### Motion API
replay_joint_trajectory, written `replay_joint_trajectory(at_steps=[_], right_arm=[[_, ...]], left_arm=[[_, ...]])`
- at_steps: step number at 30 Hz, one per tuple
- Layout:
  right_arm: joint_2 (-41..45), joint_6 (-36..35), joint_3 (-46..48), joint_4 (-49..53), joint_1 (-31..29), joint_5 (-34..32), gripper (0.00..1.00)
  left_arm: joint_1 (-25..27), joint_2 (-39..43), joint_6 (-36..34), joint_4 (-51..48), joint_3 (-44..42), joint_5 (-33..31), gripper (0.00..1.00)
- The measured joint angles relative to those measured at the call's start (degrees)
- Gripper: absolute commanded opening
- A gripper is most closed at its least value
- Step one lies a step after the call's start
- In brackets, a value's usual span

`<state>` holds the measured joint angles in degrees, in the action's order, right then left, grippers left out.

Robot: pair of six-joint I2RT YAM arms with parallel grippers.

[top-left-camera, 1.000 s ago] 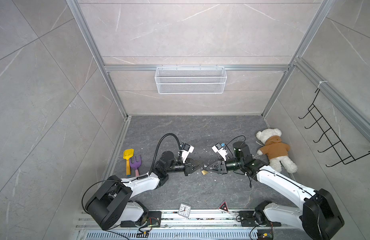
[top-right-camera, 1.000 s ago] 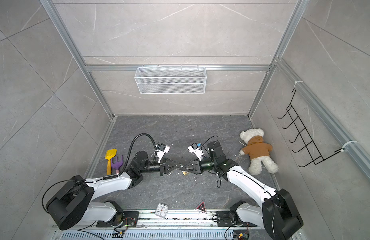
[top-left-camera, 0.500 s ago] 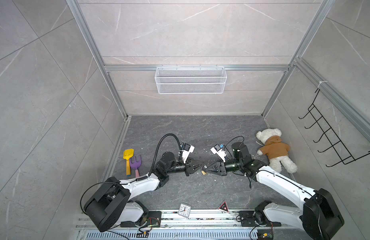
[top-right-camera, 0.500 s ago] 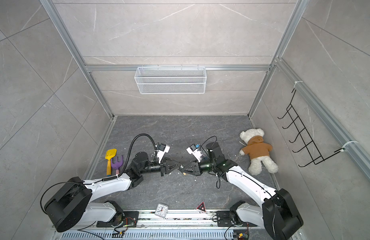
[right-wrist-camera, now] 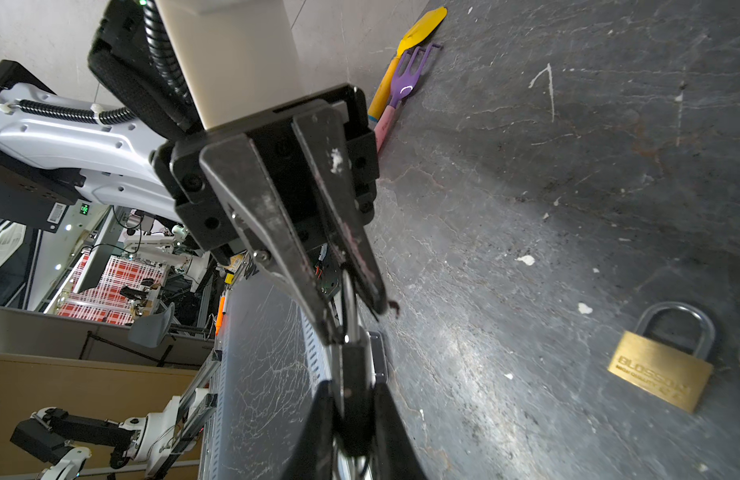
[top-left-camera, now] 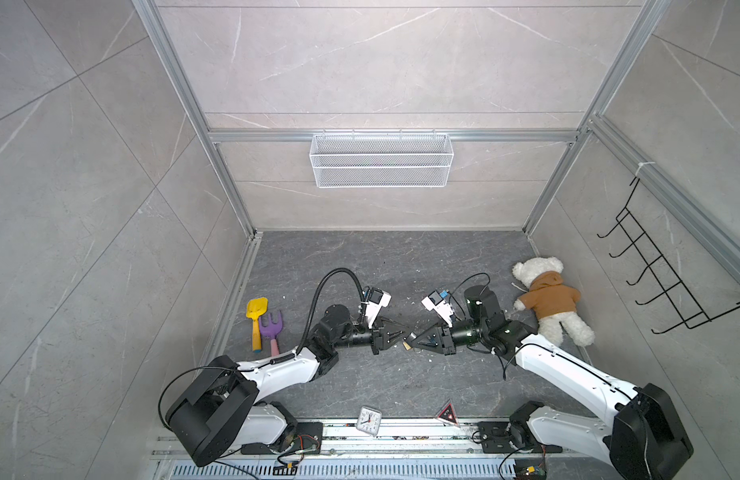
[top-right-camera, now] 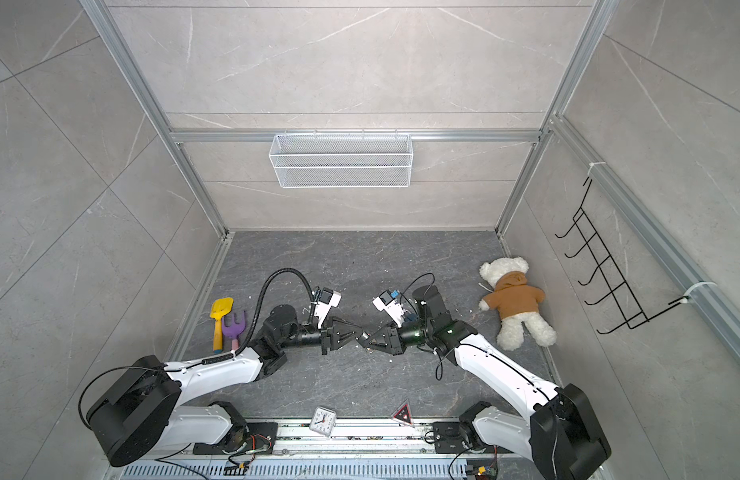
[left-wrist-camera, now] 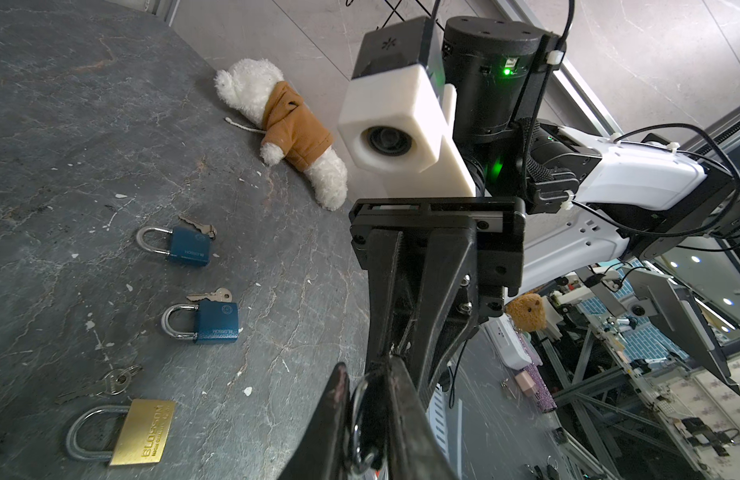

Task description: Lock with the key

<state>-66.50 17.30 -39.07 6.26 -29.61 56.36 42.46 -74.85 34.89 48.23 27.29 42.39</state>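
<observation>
So: the floor past the two tips is bare up to the back wall. A teddy bear lies behind the right gripper by the side wall. A yellow shovel and a purple rake sit behind the left gripper at the opposite edge. Both arms reach low and near level, grippers horizontal, tip to tip above the floor. The right gripper is clamped on a dark padlock with a silver shackle. The left jaws stand a slit apart around that shackle; can't tell if they pinch it. The brass padlock lies on the floor just under the tips, with loose keys beside it and two blue padlocks past it toward the bear. The brass body reads "BLOSSOM".
</observation>
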Motion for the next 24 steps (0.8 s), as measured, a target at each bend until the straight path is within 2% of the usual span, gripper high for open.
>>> replay_joint_trajectory(at_steps=[3,9,18,24], right_arm=[[0.5,-0.7,-0.5,0.5,0.0,0.0,0.0],[0.6,-1.8,-1.2,1.3,0.0,0.3,0.0],[0.6,-1.9,-1.3,1.3,0.0,0.6,0.0],[0.3,-1.9,-1.4,1.2,0.0,0.7,0.0]], left_arm=[[0.1,1.1,-0.1,-0.2,-0.2,0.0,0.2],[0.4,3.1,-0.4,-0.8,-1.0,0.0,0.29],[0.7,3.4,-0.3,-1.6,-1.0,0.2,0.28],[0.7,1.8,0.1,-1.0,-1.0,1.8,0.24]])
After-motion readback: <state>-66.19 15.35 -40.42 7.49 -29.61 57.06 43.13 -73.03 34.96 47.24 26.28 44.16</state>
